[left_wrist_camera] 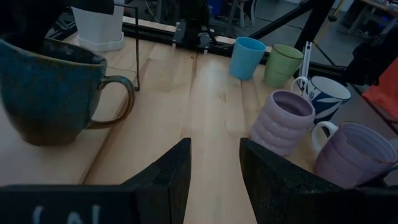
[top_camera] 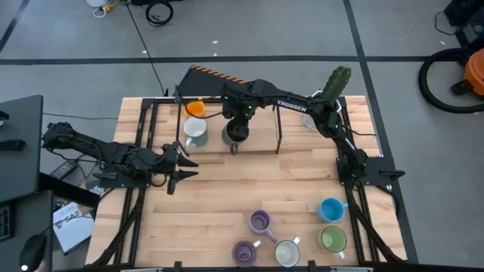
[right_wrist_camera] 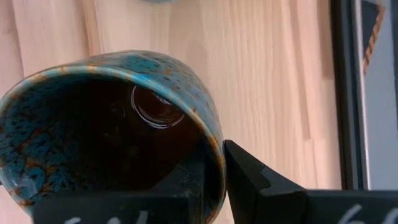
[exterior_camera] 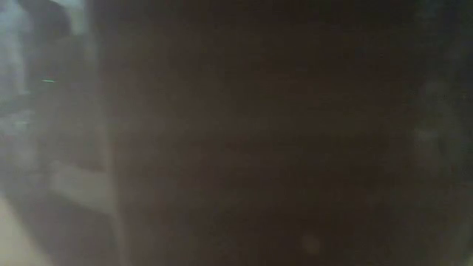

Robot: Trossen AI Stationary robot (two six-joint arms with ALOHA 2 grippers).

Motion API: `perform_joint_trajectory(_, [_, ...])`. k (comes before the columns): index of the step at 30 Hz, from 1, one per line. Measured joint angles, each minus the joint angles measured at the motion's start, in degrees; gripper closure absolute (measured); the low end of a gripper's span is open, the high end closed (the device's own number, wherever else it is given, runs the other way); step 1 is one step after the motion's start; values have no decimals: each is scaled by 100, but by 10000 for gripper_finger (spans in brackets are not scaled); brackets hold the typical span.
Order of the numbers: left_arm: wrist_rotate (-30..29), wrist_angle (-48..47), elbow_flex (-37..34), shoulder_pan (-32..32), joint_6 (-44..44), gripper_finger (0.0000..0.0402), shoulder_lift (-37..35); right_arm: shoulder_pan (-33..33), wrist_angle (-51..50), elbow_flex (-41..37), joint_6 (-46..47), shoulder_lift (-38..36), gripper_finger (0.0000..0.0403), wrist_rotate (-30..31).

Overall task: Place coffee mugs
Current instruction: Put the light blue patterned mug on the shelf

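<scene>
While clamped, right pincer (right_wrist_camera: 214,177): pinching the mug rim
Dark brown mug (right_wrist_camera: 106,124): teal-speckled glaze, glossy dark inside
Left pincer (left_wrist_camera: 214,171): released

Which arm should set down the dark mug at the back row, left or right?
Right. The right claw is shut on the dark mug's rim, holding it beside the white mug and orange mug. The left claw hangs open and empty off to the side.
</scene>
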Motion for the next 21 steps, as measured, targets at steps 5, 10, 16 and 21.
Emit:
perform_joint_trajectory(5, [0, -1, 0, 0, -15, 260, 0, -46, -469, 1, -14, -1, 357, 66])
perform_joint_trajectory(10, [-89, 8, 0, 17, 2, 260, 0, -53, -502, 1, -44, -57, 357, 160])
perform_joint_trajectory(16, [-605, 141, 0, 17, 144, 260, 0, -125, -603, 1, -56, -26, 356, 238])
perform_joint_trajectory(21, [-660, 449, 0, 17, 374, 260, 0, -133, -509, 8, -56, -24, 335, 272])
